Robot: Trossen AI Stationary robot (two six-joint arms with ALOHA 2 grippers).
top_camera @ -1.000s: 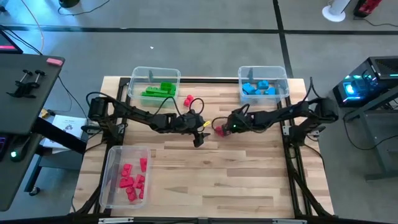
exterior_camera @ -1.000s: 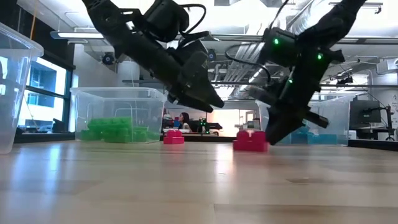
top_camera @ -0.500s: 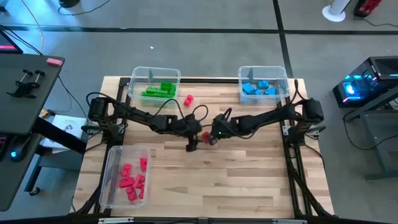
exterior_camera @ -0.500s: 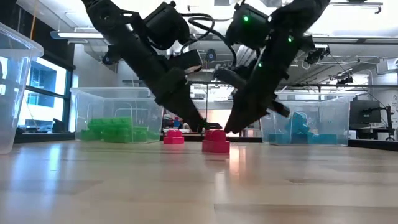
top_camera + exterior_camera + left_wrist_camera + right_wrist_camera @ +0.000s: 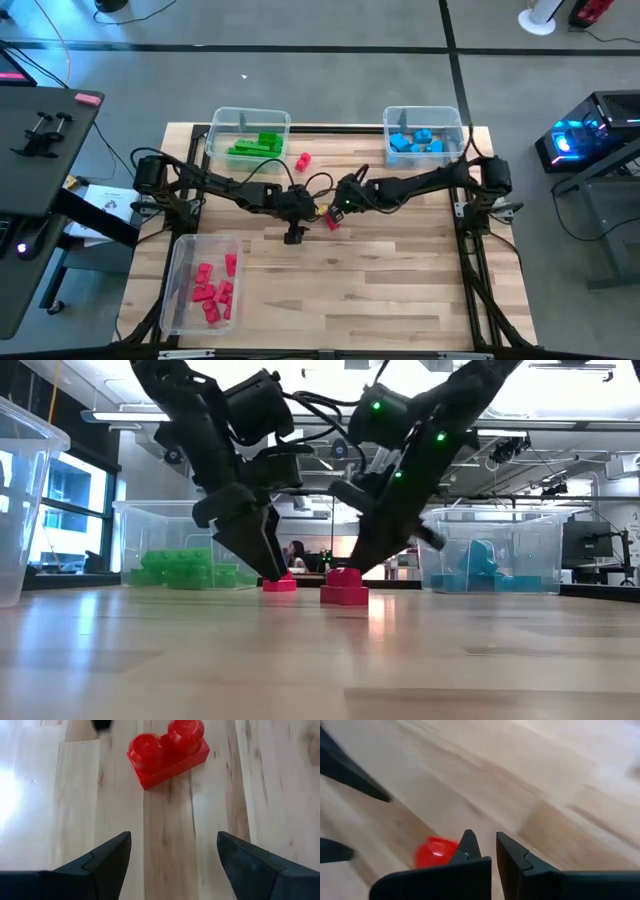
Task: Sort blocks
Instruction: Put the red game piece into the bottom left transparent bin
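Looking down from above: both arms meeting at mid-table, left gripper and right gripper close together, a red block lying just by the right one. Another red block sitting alone beside the bin of green blocks; blue blocks in the far right bin, more red blocks in the near left bin.

Seen level across the table: a red block resting on the wood under the right gripper's tip, left fingers angled down beside it.

Seen from the left wrist: fingers spread wide, nothing between, a two-stud red block lying ahead.

Seen from the right wrist: fingers closed on nothing, a red block beside them.
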